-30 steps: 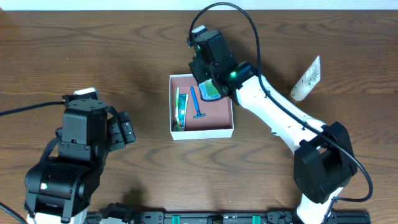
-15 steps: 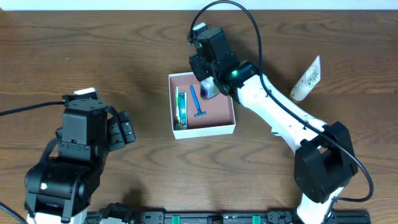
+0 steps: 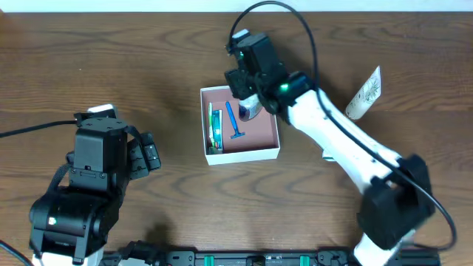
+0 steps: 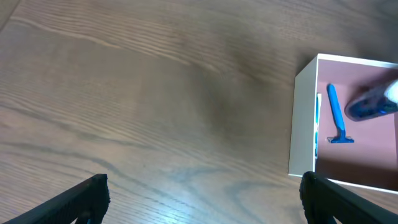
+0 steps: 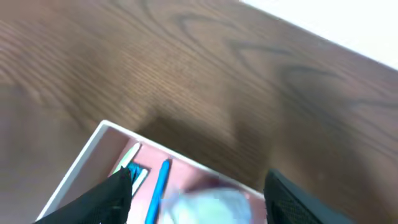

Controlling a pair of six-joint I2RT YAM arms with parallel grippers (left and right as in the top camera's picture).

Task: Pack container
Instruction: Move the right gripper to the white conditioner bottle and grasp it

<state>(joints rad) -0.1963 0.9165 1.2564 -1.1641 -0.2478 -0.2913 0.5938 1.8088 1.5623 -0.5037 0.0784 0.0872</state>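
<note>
Right tool: fingers spread wide in the wrist view, nothing clamped between them. It hangs over the far right corner of the container. In the overhead view the right tool sits above that same corner.

Directly under it, inside the container, lies a small pale item with blue on it. It is blurred in the right wrist view, sharp in the left one, and cannot be identified. Whether either finger touches it cannot be told.

Container: square, white walls, pink floor. It stands on the worktop about mid-width, towards the far side.
- A blue razor lies flat near the centre, handle pointing to the far wall, head to the near side.
- A green and white tube lies along the left wall, just beside the razor.
- The pale item sits to the right of the razor handle.

A printed white packet lies on the worktop to the right of the container, well apart from it, beyond the right arm.

Left tool: fingers wide apart, only bare wood between them, holding nothing. In the overhead view the left tool is left of the container and nearer the front edge, apart from it. Its wrist camera sees the container wall at the right of the picture, with the razor inside.
</note>
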